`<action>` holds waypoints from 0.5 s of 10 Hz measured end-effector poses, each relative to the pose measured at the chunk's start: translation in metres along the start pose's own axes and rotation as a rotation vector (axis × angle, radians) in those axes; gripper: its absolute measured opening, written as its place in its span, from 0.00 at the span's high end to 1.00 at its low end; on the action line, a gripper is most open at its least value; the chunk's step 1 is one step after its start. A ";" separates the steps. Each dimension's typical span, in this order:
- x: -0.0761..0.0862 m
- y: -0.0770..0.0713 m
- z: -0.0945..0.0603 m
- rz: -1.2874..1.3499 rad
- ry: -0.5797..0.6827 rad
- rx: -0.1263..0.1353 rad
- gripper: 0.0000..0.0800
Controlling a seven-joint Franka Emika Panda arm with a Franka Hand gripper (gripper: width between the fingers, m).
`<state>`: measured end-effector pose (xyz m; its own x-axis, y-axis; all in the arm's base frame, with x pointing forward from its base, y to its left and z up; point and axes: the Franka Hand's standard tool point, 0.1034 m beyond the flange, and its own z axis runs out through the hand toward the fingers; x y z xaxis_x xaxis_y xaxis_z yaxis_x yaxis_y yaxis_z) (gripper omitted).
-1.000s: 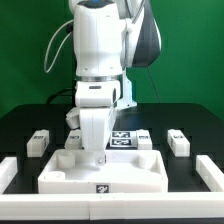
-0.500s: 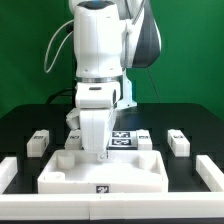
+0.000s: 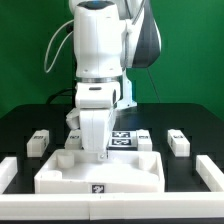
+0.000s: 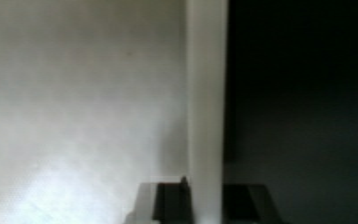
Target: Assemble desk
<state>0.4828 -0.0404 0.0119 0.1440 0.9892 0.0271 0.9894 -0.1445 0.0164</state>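
Observation:
The white desk tabletop lies rim-up at the front middle of the black table. My gripper stands straight down over its back rim. In the wrist view the tabletop's flat inside and its raised rim fill only the left part of the picture. My gripper has one dark finger on each side of that rim and is shut on it. Two white legs lie at the exterior view's left. Two legs lie at the right.
The marker board lies just behind the tabletop, partly hidden by the arm. Long white rails edge the table at both sides. A green wall stands at the back.
The tabletop's front edge has shifted very slightly toward the exterior view's left. The arm and the loose legs look unmoved.

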 end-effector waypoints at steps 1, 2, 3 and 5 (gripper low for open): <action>0.000 0.000 0.000 0.000 0.000 0.000 0.93; 0.000 0.000 0.000 0.000 0.000 0.000 0.93; 0.002 0.001 0.000 -0.003 0.001 -0.001 0.93; 0.028 0.018 0.001 -0.063 0.019 -0.039 0.93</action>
<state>0.5046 -0.0148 0.0122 0.0810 0.9957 0.0441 0.9949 -0.0835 0.0571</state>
